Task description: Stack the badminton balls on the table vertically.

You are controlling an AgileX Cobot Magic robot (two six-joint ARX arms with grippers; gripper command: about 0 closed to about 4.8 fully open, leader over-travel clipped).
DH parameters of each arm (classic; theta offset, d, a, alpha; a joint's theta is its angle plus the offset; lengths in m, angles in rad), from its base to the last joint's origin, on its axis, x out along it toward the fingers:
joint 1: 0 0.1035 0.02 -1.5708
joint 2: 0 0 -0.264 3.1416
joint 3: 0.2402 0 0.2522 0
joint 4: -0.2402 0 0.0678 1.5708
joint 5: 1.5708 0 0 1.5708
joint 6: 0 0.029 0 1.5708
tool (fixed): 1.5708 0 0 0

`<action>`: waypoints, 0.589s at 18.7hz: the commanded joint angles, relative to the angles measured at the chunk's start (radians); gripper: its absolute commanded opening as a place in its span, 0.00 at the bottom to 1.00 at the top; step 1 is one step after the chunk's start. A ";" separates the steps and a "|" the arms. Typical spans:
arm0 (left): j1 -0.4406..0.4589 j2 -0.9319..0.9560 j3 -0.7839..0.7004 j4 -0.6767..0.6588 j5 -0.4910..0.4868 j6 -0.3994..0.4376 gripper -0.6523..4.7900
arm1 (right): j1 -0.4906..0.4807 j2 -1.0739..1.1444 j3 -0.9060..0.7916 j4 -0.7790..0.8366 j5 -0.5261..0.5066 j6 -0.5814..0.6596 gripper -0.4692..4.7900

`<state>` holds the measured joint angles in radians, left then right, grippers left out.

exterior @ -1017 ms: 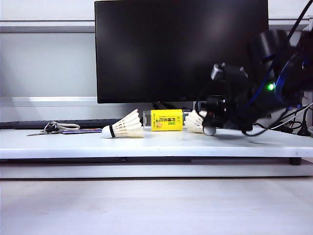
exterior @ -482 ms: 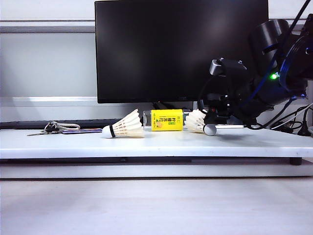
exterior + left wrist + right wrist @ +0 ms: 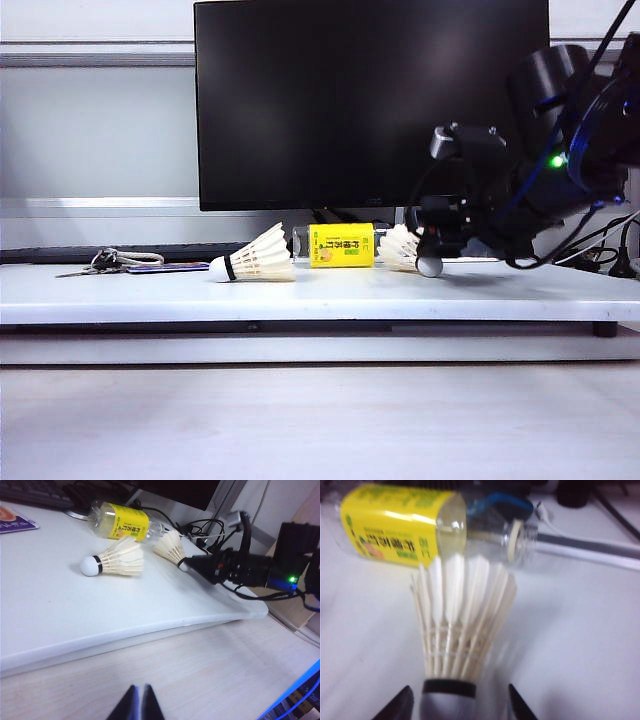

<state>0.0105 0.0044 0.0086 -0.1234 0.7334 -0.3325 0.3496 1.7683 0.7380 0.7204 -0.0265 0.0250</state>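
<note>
- Fingertips of your right gripper point(image 3: 457, 705) stand apart, 1 on each side of the cork tip of the right shuttlecock point(image 3: 460, 625), with gaps showing, so nothing is clamped.
- That shuttlecock lies on its side on the table point(image 3: 300, 300), feathers toward the yellow-labelled bottle point(image 3: 400, 522), which lies just past them.
- In the exterior view you see this gripper point(image 3: 432, 262) at about 3 o'clock of the bottle point(image 3: 340, 245), low over the tabletop.
- At 9 o'clock of the bottle lies the left shuttlecock point(image 3: 255, 258), also on its side, cork tip pointing left, apart from the other.
- Farther left lie keys point(image 3: 105, 262).
- Your left gripper point(image 3: 139, 705) has its fingers pressed together, holding nothing, well short of the table's front edge.
</note>
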 commanded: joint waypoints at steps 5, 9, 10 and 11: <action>-0.002 -0.003 -0.003 -0.017 0.012 0.000 0.17 | 0.001 0.003 0.004 0.043 -0.003 0.001 0.55; -0.002 -0.003 -0.003 -0.017 0.012 0.000 0.17 | 0.002 0.023 0.004 0.064 -0.039 0.001 0.55; -0.002 -0.003 -0.003 -0.017 0.012 -0.002 0.17 | 0.002 0.029 0.004 0.068 -0.039 0.002 0.55; -0.002 -0.003 -0.003 -0.017 0.012 -0.008 0.17 | 0.002 0.042 0.013 0.063 -0.040 0.002 0.55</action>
<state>0.0105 0.0044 0.0086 -0.1234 0.7338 -0.3344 0.3496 1.8065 0.7403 0.7704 -0.0643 0.0254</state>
